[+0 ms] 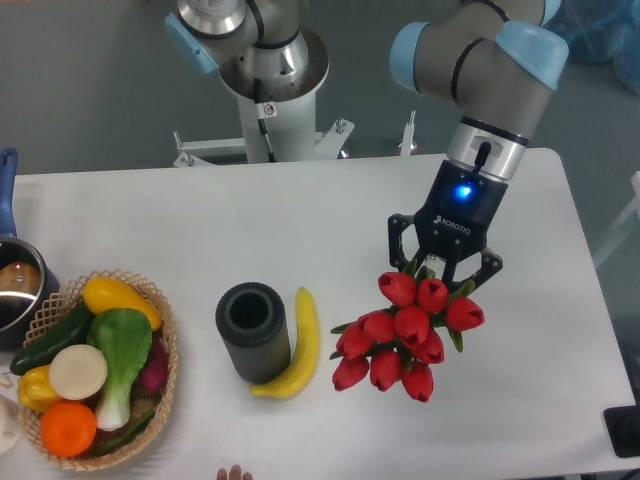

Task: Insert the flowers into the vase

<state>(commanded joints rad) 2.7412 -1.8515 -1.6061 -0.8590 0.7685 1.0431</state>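
Note:
The flowers (402, 333), a bunch of red tulip buds with green leaves, are held up in my gripper, well above the right of the white table. My gripper (444, 272) is right over the stem end of the bunch, its black fingers on either side of the stems and apparently closed on them; the stems themselves are hidden under it. The vase (253, 331), a dark grey ribbed cylinder with a hollow top, stands upright to the left of the flowers, apart from my gripper.
A yellow banana (298, 347) lies right beside the vase, between it and the flowers. A woven basket (160, 370) of vegetables and fruit stands at the front left. A dark pot (15, 290) sits at the left edge. The robot base (270, 95) stands behind the table.

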